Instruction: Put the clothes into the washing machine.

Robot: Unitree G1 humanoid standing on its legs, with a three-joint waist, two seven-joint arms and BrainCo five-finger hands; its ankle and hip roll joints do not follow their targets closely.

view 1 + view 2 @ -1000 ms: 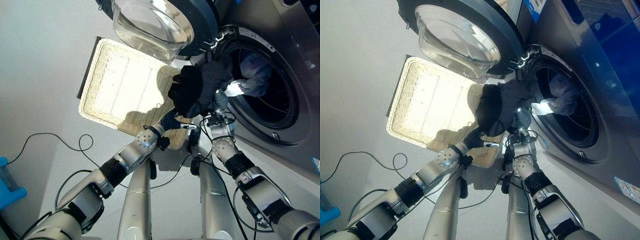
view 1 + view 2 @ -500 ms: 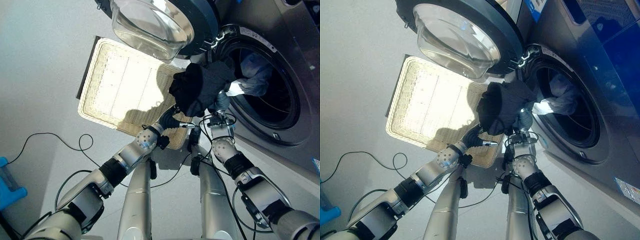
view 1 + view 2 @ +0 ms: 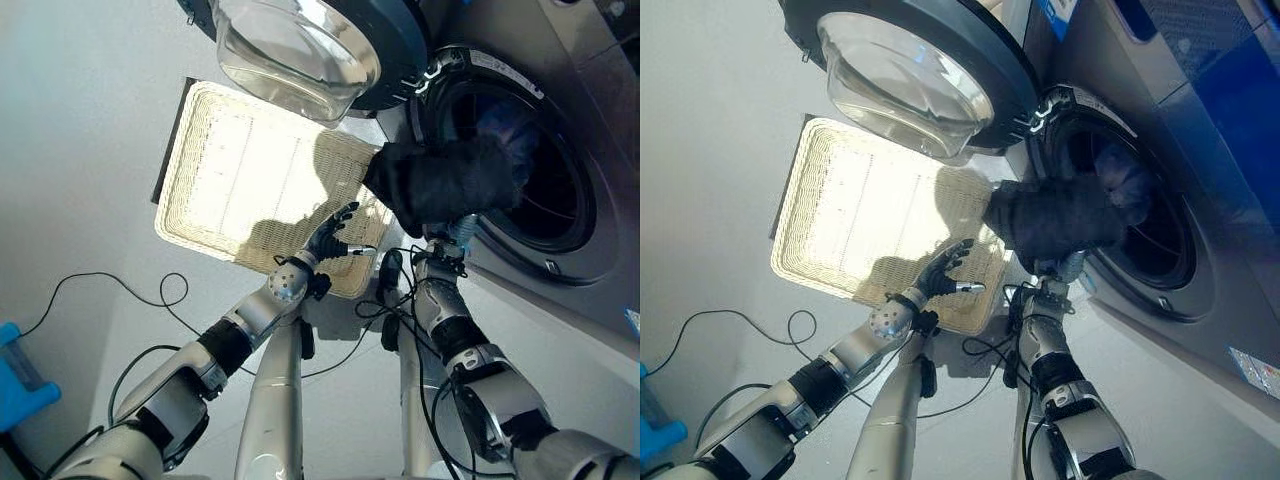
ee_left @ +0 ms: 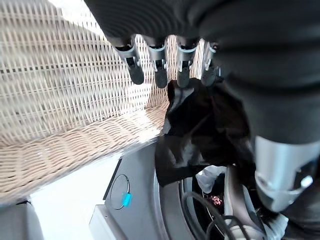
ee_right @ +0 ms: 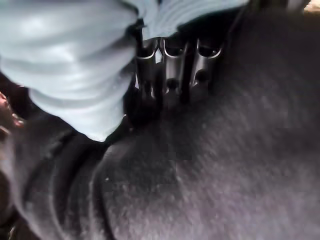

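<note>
At the mouth of the washing machine (image 3: 590,130), a black garment (image 3: 445,185) hangs bunched across the lower near rim of the round opening, part of it already over the edge and part still outside, overlapping the corner of the wicker basket (image 3: 200,180). The right hand (image 5: 172,70) is under that garment: its wrist view shows the fingers curled into the dark cloth, gripping it, with the hand's own pale grey-blue ribbed thumb beside them. From the head views the right forearm rises straight up to the bundle from below. Deeper in the drum (image 3: 1160,240), a bluish item lies behind the black one, and the far part of the drum past it is dark, open space.

Beside it, the left hand (image 3: 335,232) hovers over the basket's near corner, fingers spread straight and holding nothing, apart from the garment's hanging edge. The basket is a flat, pale woven rectangle on the grey floor (image 3: 80,120), its near rim close to the machine's front panel. Above it, the glass door (image 3: 300,50) is swung wide, its bowl overhanging the basket's far edge and leaving the opening unobstructed.
</note>
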